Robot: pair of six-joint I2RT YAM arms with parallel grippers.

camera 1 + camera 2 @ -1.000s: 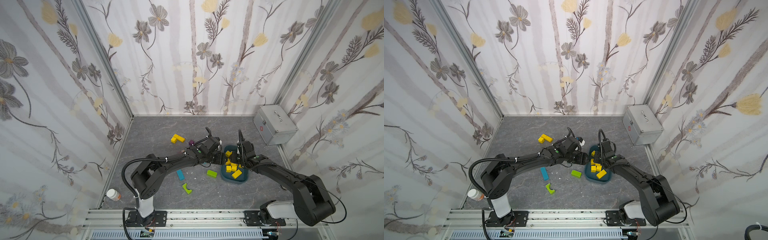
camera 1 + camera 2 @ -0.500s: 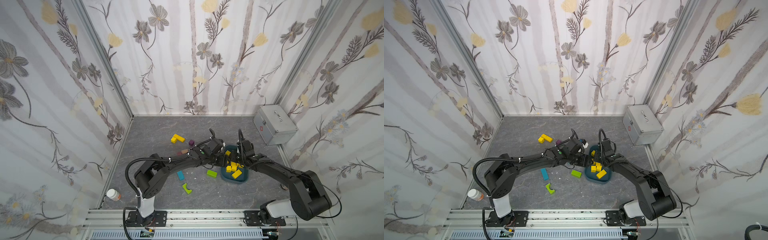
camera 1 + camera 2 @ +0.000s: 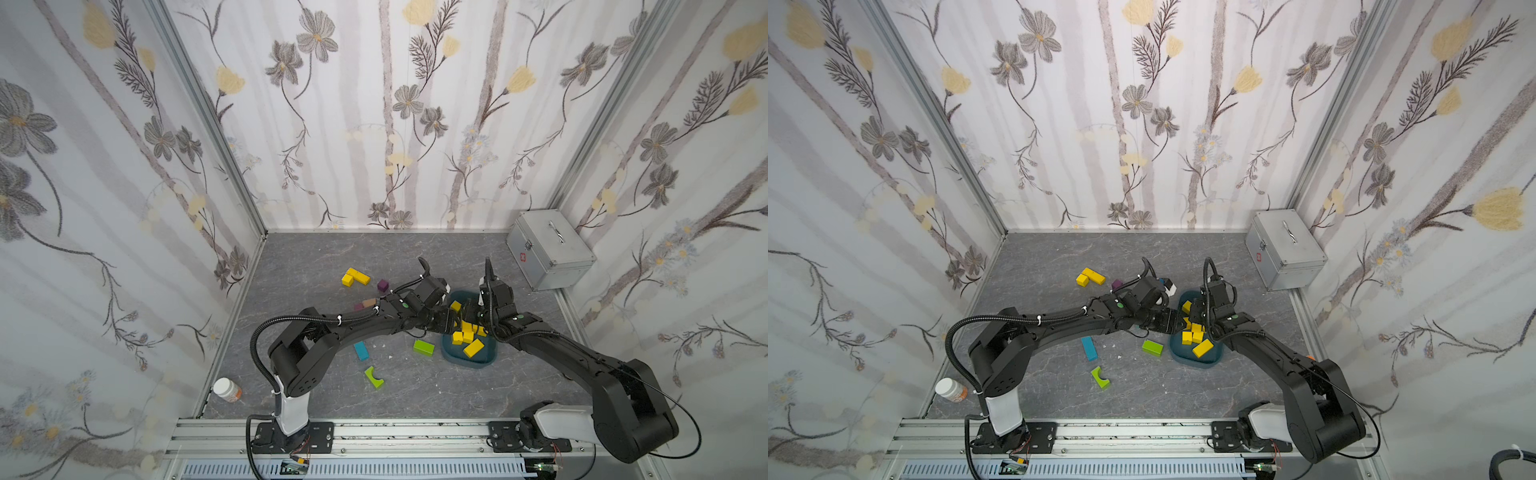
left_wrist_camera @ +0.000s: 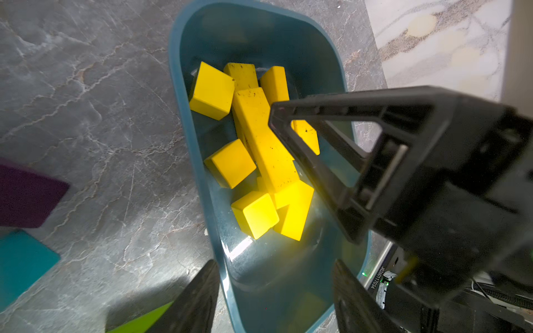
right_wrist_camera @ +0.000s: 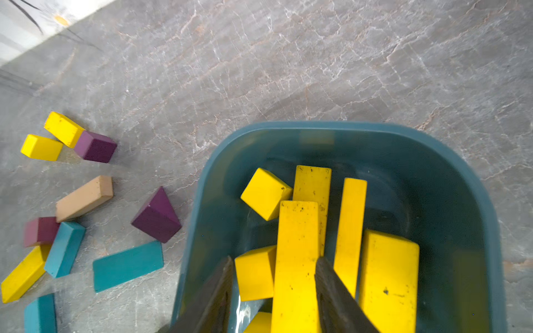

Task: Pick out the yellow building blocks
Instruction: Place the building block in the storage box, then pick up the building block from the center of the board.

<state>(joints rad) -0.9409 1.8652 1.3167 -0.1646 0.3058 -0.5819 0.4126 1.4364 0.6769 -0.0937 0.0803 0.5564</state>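
1. The right gripper (image 5: 274, 259) hangs over the bin (image 5: 331, 125). Its jaws are parted either side of a yellow bar (image 5: 297, 225), which lies on the pile lengthwise along them.
2. The left gripper (image 4: 275, 262) is beside it, jaws apart and empty.
3. Loose yellow blocks (image 3: 355, 277) lie beyond the left gripper, so they are likely its reach.

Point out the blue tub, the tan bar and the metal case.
blue tub (image 5: 317, 126): right wrist view, its rim.
tan bar (image 5: 82, 196): right wrist view, its top face.
metal case (image 3: 559, 245): in a top view, its lid.
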